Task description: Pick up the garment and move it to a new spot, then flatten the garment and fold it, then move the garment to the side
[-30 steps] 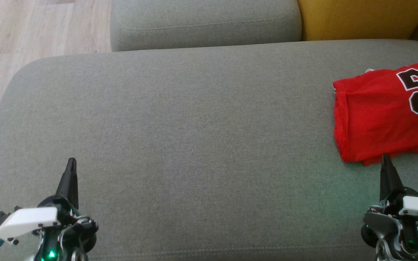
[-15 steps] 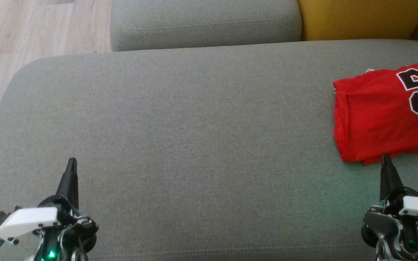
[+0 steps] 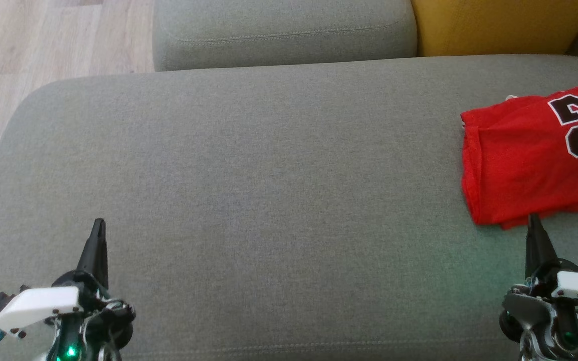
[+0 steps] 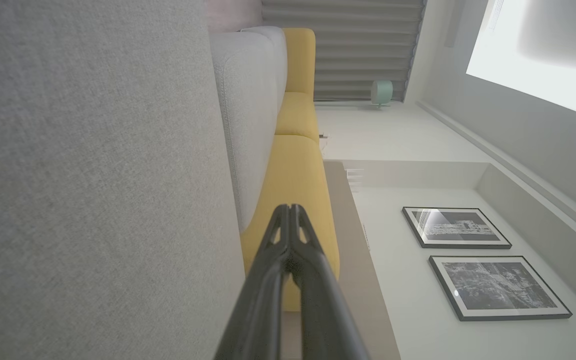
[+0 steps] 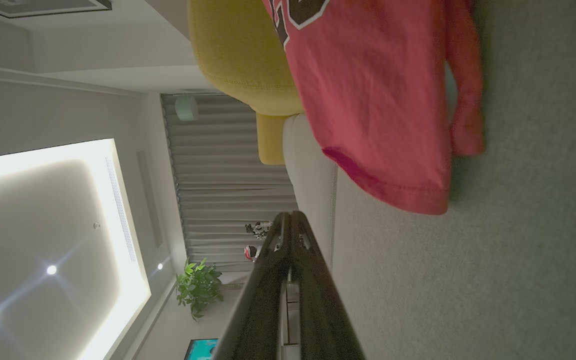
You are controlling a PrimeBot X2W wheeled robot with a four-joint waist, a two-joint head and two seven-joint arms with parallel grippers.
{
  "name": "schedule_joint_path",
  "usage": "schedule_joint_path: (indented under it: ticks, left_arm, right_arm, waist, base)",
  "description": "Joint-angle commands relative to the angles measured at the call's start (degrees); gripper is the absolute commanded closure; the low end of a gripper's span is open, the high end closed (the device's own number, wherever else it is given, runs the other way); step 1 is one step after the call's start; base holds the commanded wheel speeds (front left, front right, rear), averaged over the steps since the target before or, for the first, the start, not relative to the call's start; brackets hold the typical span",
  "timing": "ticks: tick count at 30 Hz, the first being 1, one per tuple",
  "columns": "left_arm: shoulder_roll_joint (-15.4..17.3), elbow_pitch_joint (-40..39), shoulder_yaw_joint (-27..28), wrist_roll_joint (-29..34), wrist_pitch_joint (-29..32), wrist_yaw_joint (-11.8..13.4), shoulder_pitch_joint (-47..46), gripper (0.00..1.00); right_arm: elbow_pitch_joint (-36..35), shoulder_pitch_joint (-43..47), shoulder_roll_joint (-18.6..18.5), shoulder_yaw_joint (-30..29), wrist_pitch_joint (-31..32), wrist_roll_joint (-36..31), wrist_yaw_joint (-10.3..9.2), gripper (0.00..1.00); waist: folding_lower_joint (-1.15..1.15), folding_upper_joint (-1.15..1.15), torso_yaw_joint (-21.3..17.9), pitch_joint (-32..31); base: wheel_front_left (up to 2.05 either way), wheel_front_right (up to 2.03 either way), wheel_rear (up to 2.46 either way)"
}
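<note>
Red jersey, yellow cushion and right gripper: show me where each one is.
red jersey (image 3: 515,170), head view, plain red fabric left of the number.
yellow cushion (image 3: 494,25), head view, middle of its visible face.
right gripper (image 3: 534,221), head view, tip of its closed fingers.

Seat (image 3: 269,175) seen in plain grey weave. Shirt (image 3: 525,170) at seat's right end: red, marked with black "23" outlined white. Cushion (image 3: 499,25) behind seat coloured yellow. Floor (image 3: 43,40) left of seat: pale wood grain.
</note>
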Motion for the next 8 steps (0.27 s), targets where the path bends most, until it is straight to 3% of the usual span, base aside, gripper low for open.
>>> schedule_joint_path:
  ticks: [1,8]
  left_arm:
    - [0.42,-1.66,1.95,0.49,0.28,-0.42,-3.14,1.00]
    - [0.39,-1.66,1.99,0.53,0.32,-0.42,-3.14,1.00]
  right_arm:
    - [-1.79,-3.14,-0.50,1.14,0.33,0.25,-0.04,1.00]
    - [-1.79,-3.14,-0.49,1.13,0.33,0.24,-0.04,1.00]
  waist:
    - [0.00,0.00,0.00,0.00]
    - [0.00,0.00,0.00,0.00]
  base:
    - [0.00,0.00,0.00]
    - [0.00,0.00,0.00]
